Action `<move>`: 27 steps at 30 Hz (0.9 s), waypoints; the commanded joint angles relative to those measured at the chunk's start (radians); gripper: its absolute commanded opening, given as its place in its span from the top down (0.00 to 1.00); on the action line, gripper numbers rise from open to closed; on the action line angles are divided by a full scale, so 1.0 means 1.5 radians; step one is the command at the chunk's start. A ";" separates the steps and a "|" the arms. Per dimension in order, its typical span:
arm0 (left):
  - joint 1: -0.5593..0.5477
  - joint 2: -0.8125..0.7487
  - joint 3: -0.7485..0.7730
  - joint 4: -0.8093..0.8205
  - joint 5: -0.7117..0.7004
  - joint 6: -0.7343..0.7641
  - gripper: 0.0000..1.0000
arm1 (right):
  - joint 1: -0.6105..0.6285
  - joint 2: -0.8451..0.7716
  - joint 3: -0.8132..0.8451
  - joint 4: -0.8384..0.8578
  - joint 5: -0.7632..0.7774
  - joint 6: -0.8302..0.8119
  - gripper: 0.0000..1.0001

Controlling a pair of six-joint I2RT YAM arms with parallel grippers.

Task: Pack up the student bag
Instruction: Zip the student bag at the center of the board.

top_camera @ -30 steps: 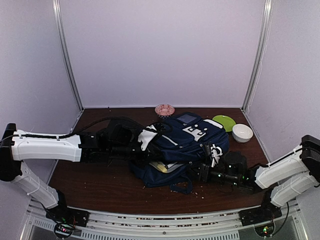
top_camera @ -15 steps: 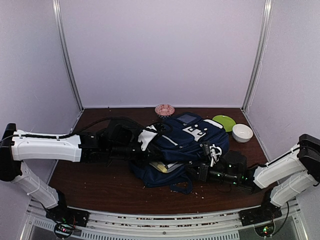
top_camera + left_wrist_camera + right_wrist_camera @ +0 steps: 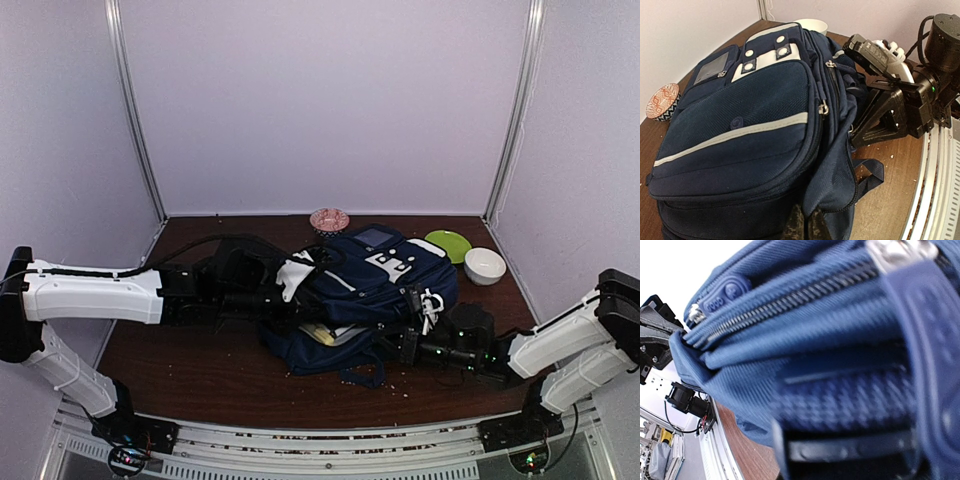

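Observation:
The student bag (image 3: 372,280), a navy backpack with white stripes, lies on its back in the middle of the table. My left gripper (image 3: 296,306) is at its left end. In the left wrist view its fingers (image 3: 799,226) are shut on a fold of the bag (image 3: 740,125) by the zip edge. My right gripper (image 3: 398,342) presses into the bag's near right side. In the right wrist view the bag (image 3: 790,355) fills the frame, with a zip (image 3: 790,297) and blue webbing right at the shut right gripper (image 3: 840,440). Which part it pinches is blurred.
A green plate (image 3: 448,244) and a white bowl (image 3: 485,265) stand behind the bag on the right. A pink patterned dish (image 3: 329,219) is at the back wall. Something yellow (image 3: 322,335) shows in the bag's opening. Crumbs dot the brown table (image 3: 190,370).
My right gripper has closed against the bag's side and edged slightly toward it. The left arm and the bag have stayed put.

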 commanded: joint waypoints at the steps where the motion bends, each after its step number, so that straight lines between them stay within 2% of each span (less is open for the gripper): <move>1: -0.005 -0.023 0.021 0.050 -0.004 -0.006 1.00 | -0.004 -0.018 -0.019 0.009 0.018 0.006 1.00; 4: -0.006 -0.020 0.023 0.050 -0.004 -0.005 1.00 | -0.004 -0.028 -0.021 -0.016 0.018 0.001 1.00; 9: -0.005 -0.016 0.025 0.050 -0.002 -0.006 1.00 | -0.003 -0.074 -0.015 -0.118 0.028 -0.033 1.00; 15: -0.005 -0.007 0.025 0.053 -0.002 -0.007 1.00 | 0.016 -0.142 0.019 -0.294 0.064 -0.107 1.00; 19: -0.005 0.012 0.025 0.059 0.005 -0.011 1.00 | 0.061 -0.170 0.063 -0.410 0.113 -0.154 1.00; 22: -0.006 0.027 0.026 0.069 0.017 -0.019 1.00 | 0.094 -0.169 0.083 -0.437 0.128 -0.163 1.00; 27: -0.011 0.042 0.030 0.075 0.022 -0.023 1.00 | 0.139 -0.126 0.113 -0.416 0.133 -0.156 1.00</move>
